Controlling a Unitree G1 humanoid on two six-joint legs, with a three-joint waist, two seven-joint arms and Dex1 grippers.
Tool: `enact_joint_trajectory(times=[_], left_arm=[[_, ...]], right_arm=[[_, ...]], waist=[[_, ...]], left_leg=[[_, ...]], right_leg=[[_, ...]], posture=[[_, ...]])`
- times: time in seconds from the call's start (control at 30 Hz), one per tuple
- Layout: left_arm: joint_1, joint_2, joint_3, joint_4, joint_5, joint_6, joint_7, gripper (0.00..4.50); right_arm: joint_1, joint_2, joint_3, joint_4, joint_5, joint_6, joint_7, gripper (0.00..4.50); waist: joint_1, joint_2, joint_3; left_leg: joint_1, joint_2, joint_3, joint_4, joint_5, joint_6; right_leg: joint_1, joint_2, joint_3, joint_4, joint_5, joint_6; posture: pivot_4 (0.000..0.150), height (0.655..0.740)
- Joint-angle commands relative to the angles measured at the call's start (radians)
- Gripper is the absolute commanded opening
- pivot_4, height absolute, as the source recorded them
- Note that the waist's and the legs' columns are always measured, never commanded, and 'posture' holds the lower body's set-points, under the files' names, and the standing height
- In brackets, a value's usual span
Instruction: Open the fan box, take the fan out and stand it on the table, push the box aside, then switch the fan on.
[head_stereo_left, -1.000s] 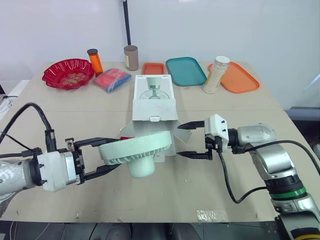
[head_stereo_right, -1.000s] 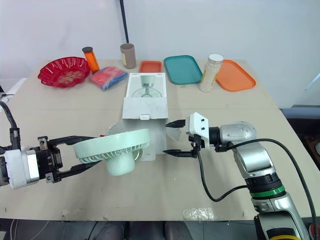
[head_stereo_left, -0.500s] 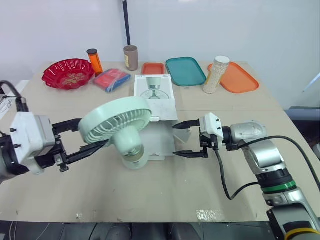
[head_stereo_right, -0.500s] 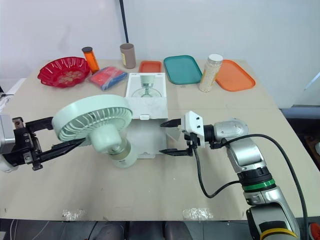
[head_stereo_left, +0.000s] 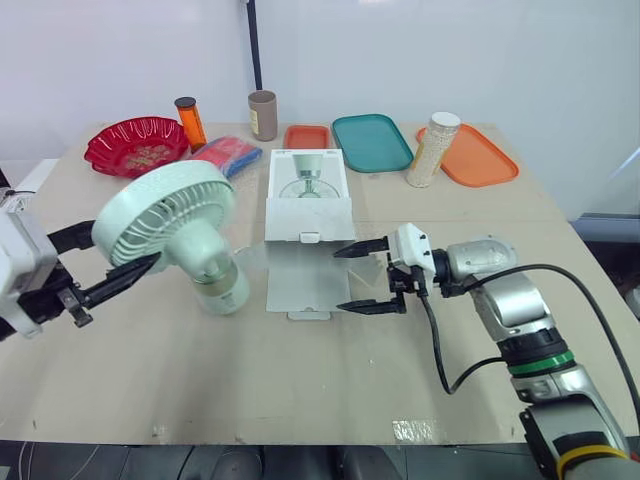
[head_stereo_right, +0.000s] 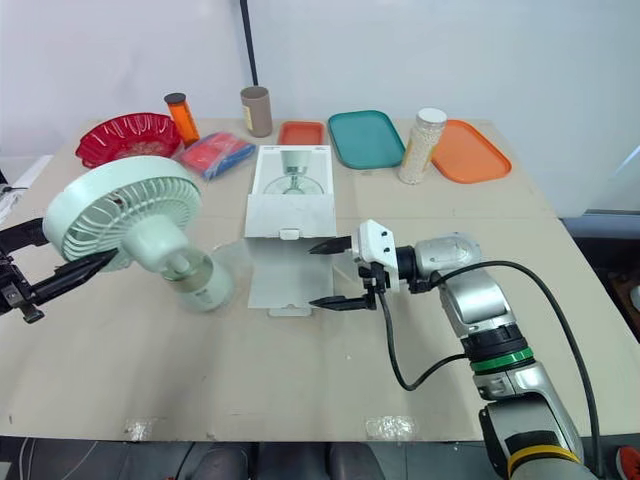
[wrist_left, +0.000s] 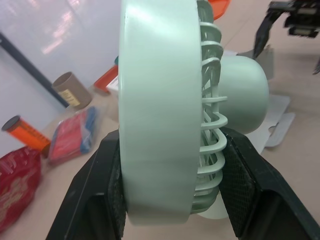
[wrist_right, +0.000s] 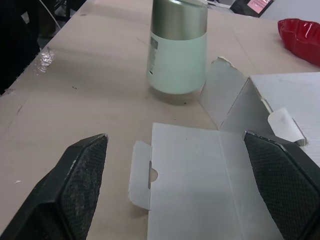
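A pale green fan (head_stereo_left: 165, 212) is at the left of the table, its round head upright and its base (head_stereo_left: 220, 290) low over the tabletop, slightly tilted. My left gripper (head_stereo_left: 125, 250) is shut on the fan's head; in the left wrist view the rim (wrist_left: 160, 110) sits between the two black fingers (wrist_left: 240, 185). The white fan box (head_stereo_left: 308, 215) lies open in the middle, its flap (head_stereo_left: 305, 285) flat on the table. My right gripper (head_stereo_left: 362, 277) stands open at the flap's right edge, holding nothing. The right wrist view looks over the flap (wrist_right: 195, 170) to the fan's base (wrist_right: 178, 55).
Along the back edge are a red bowl (head_stereo_left: 137, 145), an orange bottle (head_stereo_left: 189, 122), a red and blue packet (head_stereo_left: 225, 157), a brown cup (head_stereo_left: 262, 115), a small orange tray (head_stereo_left: 306, 136), a teal tray (head_stereo_left: 371, 141), a jar (head_stereo_left: 432, 150) and an orange tray (head_stereo_left: 470, 155).
My left gripper has carried the fan from in front of the box out to the left and turned its head upright. The right gripper has edged left toward the box, still open.
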Motion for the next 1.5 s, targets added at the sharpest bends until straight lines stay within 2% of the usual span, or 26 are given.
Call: enact_joint_trajectory(times=[0.03,0.37,0.53,0.7,1.03,1.07,1.13,1.17,1.2,1.23,1.5], left_arm=[[-0.026,-0.01,0.078,0.077,0.062,-0.047,-0.039,2.26],[-0.151,0.015,0.054,0.345,0.202,-0.118,-0.084,2.26],[-0.204,-0.018,-0.005,0.429,0.235,-0.112,-0.067,2.26],[-0.226,-0.044,-0.045,0.453,0.257,-0.09,-0.052,2.26],[-0.25,-0.025,-0.074,0.465,0.271,-0.047,-0.051,2.26],[-0.254,-0.027,-0.077,0.464,0.272,-0.046,-0.048,2.84],[-0.263,-0.032,-0.083,0.462,0.272,-0.042,-0.042,3.11],[-0.265,-0.033,-0.085,0.461,0.272,-0.042,-0.041,3.61],[-0.269,-0.034,-0.086,0.462,0.273,-0.043,-0.039,3.8],[-0.269,-0.035,-0.086,0.461,0.273,-0.043,-0.038,4.37],[-0.287,-0.038,-0.048,0.473,0.275,-0.044,-0.015,4.45]], right_arm=[[-0.024,0.01,-0.023,-0.033,0.032,0.015,0.002,4.45],[-0.018,0.013,-0.025,-0.055,0.029,0.037,-0.023,4.45],[-0.008,0.009,-0.025,-0.069,0.025,0.044,-0.035,4.45],[0.0,0.004,-0.021,-0.08,0.019,0.055,-0.049,4.45],[0.023,0.005,-0.019,-0.099,0.013,0.065,-0.071,4.45],[0.024,0.005,-0.019,-0.1,0.013,0.065,-0.073,4.5],[0.023,0.006,-0.019,-0.097,0.01,0.064,-0.079,4.5],[0.023,0.006,-0.02,-0.097,0.008,0.063,-0.082,4.5],[0.023,0.006,-0.021,-0.097,0.008,0.064,-0.083,4.5],[0.025,0.005,-0.021,-0.1,0.009,0.065,-0.085,4.5],[0.026,0.007,-0.015,-0.098,0.003,0.062,-0.091,4.5]], waist=[[0.0,0.0,0.0],[0.0,-0.002,0.001],[0.001,-0.003,0.002],[0.0,-0.006,0.002],[0.001,-0.006,0.002],[0.001,-0.006,0.002],[0.001,-0.006,0.002],[0.001,-0.006,0.002],[0.001,-0.006,0.002],[0.001,-0.006,0.002],[0.0,-0.006,0.002]], left_leg=[[0.0,0.0,0.0,0.0,0.0,0.0],[0.0,0.0,0.0,0.0,0.0,0.0],[-0.001,0.0,0.0,0.0,0.0,0.0],[-0.001,0.0,0.0,0.0,0.0,0.0],[-0.001,0.0,0.0,0.0,0.0,0.0],[-0.001,0.0,0.0,0.0,0.0,0.0],[-0.001,0.0,0.0,0.0,0.0,0.0],[-0.001,0.0,0.0,0.0,0.0,0.0],[-0.001,0.0,0.0,0.0,0.0,0.0],[-0.001,0.0,0.0,0.0,0.0,0.0],[-0.001,0.0,0.0,0.0,0.0,0.0]], right_leg=[[0.0,0.0,0.0,0.0,0.0,0.0],[-0.001,0.0,0.0,0.0,0.0,0.0],[-0.001,0.0,-0.001,0.0,0.0,0.0],[-0.001,0.0,-0.001,0.0,0.0,0.0],[-0.001,-0.001,-0.001,0.001,0.0,0.0],[-0.001,-0.001,-0.001,0.001,0.0,0.0],[-0.001,-0.001,-0.001,0.001,0.0,0.0],[-0.001,-0.001,-0.001,0.001,0.0,0.0],[-0.001,-0.001,-0.001,0.001,0.0,0.0],[-0.001,-0.001,-0.001,0.001,0.0,0.0],[-0.001,-0.001,-0.001,0.001,0.0,0.0]], posture=[[0.15,0.74],[0.15,0.74],[0.15,0.74],[0.15,0.74],[0.15,0.74],[0.15,0.74],[0.15,0.74],[0.15,0.74],[0.15,0.74],[0.15,0.74],[0.15,0.74]])
